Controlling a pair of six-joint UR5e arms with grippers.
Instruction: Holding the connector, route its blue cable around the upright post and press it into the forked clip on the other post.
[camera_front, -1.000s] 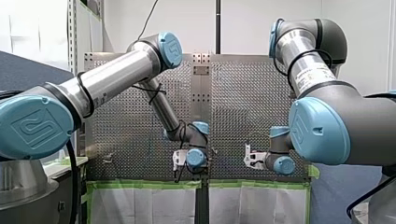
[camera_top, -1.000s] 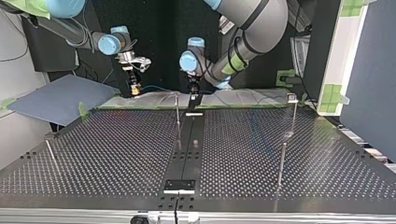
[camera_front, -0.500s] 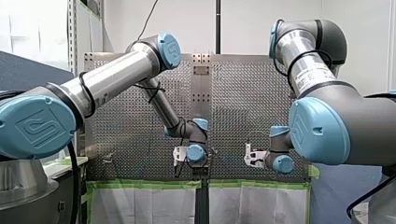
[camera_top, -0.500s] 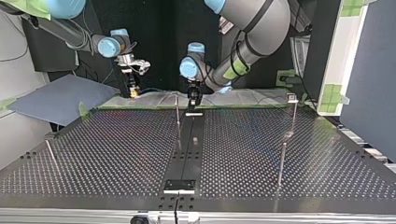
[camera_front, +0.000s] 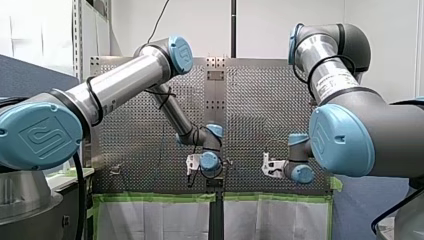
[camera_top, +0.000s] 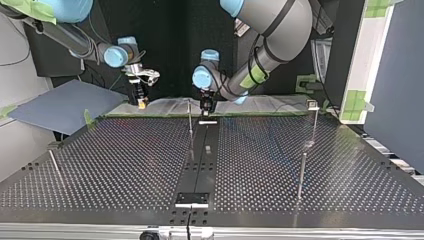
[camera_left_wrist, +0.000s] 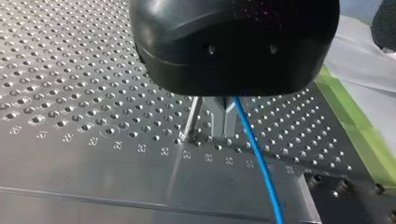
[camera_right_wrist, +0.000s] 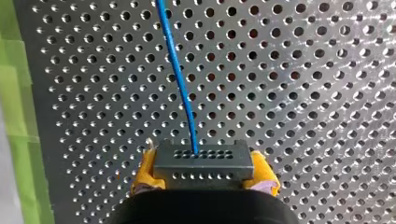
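- Front view: my left gripper (camera_front: 192, 169) sits low by the middle strip (camera_front: 216, 100) of the table (camera_front: 270, 105). My right gripper (camera_front: 268, 168) hangs at about the same height, well apart toward the view's right. (Neither grasp can be read from here.)
- Top view, sides crossed: my right gripper is at the view's left near the far edge, with yellow at its tip. My left gripper is just behind the upright post (camera_top: 190, 119) beside the middle strip. The forked clip (camera_top: 313, 104) tops the other post (camera_top: 314, 125) at the view's right, well apart from both grippers.
- Left wrist view: the upright post stands just beside my left gripper. The blue cable (camera_left_wrist: 259, 163) comes out from under the gripper and runs down across the table, near the post but not touching it. I cannot tell whether this gripper is clamped on it.
- Right wrist view: the yellow pads (camera_right_wrist: 145, 170) of my right gripper are closed on the grey connector (camera_right_wrist: 203, 161). The cable leaves the connector's face and runs straight ahead over the holes, without kinks.
- Step in hand, as I judge it: wrapping the post. I would keep the connector clamped and sweep the cable low around the post with light tension only (a hard pull could bend the thin post). I would carry it toward the clip only once it bears on the post.
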